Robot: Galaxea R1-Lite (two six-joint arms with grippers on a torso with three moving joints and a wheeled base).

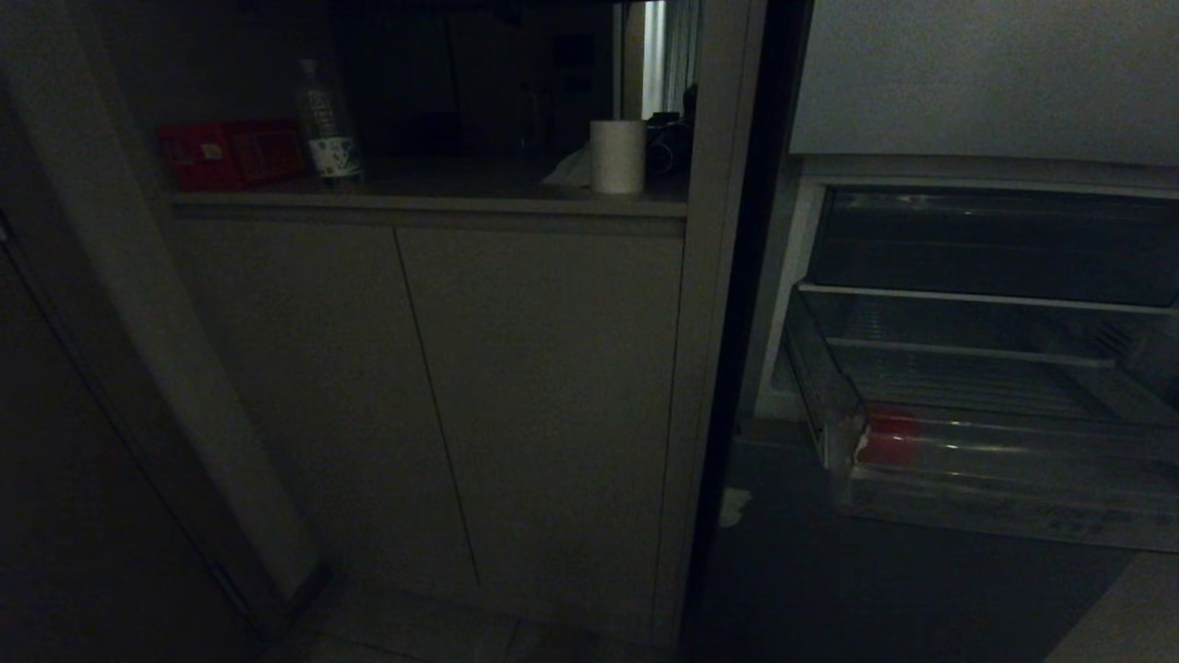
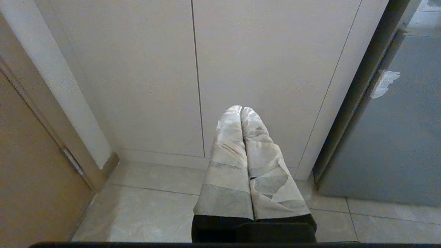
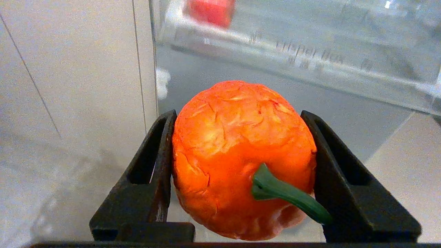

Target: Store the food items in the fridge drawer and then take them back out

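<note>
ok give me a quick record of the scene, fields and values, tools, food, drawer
right tool: shut on the orange-red pepper, outside and below the drawer front
left tool: shut, empty, facing the cabinet doors
second food item: red piece inside the fridge drawer, at its front left corner
fridge drawer: pulled out, clear front
countertop: paper roll, bottle, red box
arms in head view: none visible

Head view: very dim, underexposed, grainy; brightest patch a lit strip behind the counter [image 1: 428,189].
Left wrist view: evenly lit, sharp, soft shadows.
Right wrist view: bright; orange-red item [image 3: 241,158] sharp, fridge drawer [image 3: 310,58] blurred.
</note>
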